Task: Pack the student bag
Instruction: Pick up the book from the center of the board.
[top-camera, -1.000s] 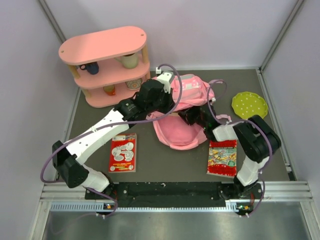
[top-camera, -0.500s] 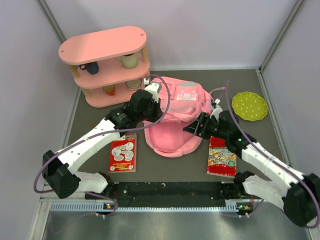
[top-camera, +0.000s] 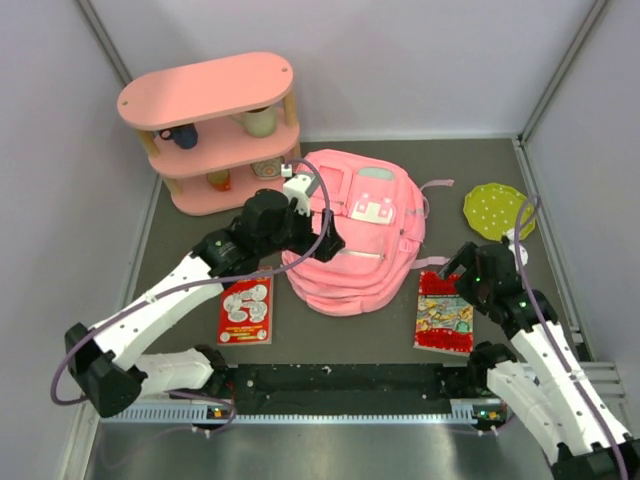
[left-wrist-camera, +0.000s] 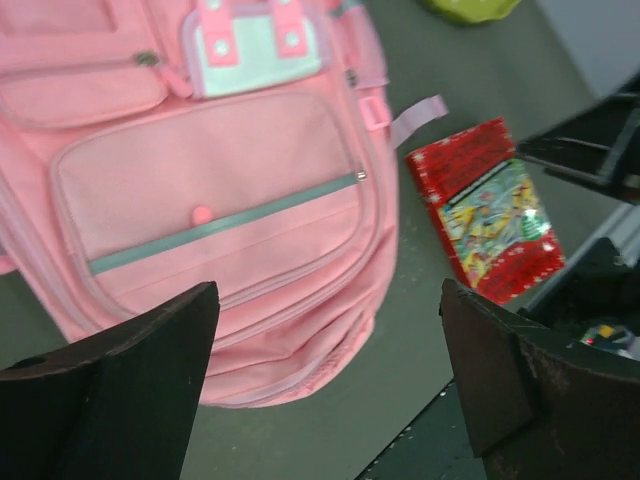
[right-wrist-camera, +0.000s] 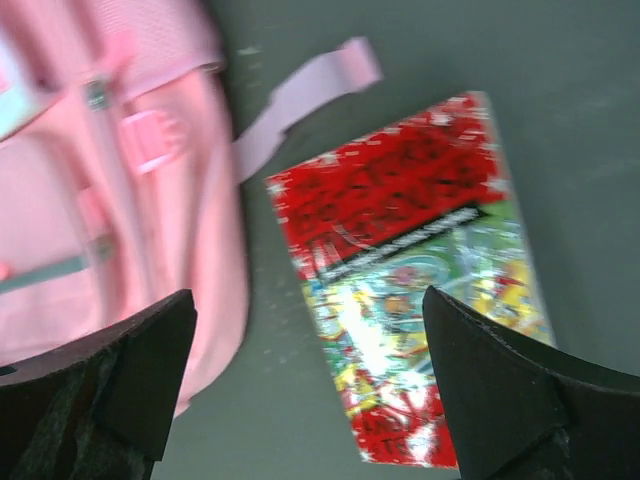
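— What sits below the right end effector (right-wrist-camera: 310, 385)?
— A red picture book (right-wrist-camera: 410, 270), blurred, flat on the dark desk (right-wrist-camera: 560, 120). The fingers (right-wrist-camera: 130, 370) are spread wide with nothing between them.
— And left?
— The pink backpack (right-wrist-camera: 110, 210), its loose strap (right-wrist-camera: 300, 95) just beside the book.

The bag (top-camera: 355, 250) now lies flat with its front pockets up; a second ago it was open, its front flap held up between the arms. The left gripper (left-wrist-camera: 328, 300), clamped on the bag before, now stands wide apart above the front pocket. The right gripper (right-wrist-camera: 308, 300) has also let go and spread, and its arm has drawn back from the bag to hang over the book (top-camera: 444, 312).
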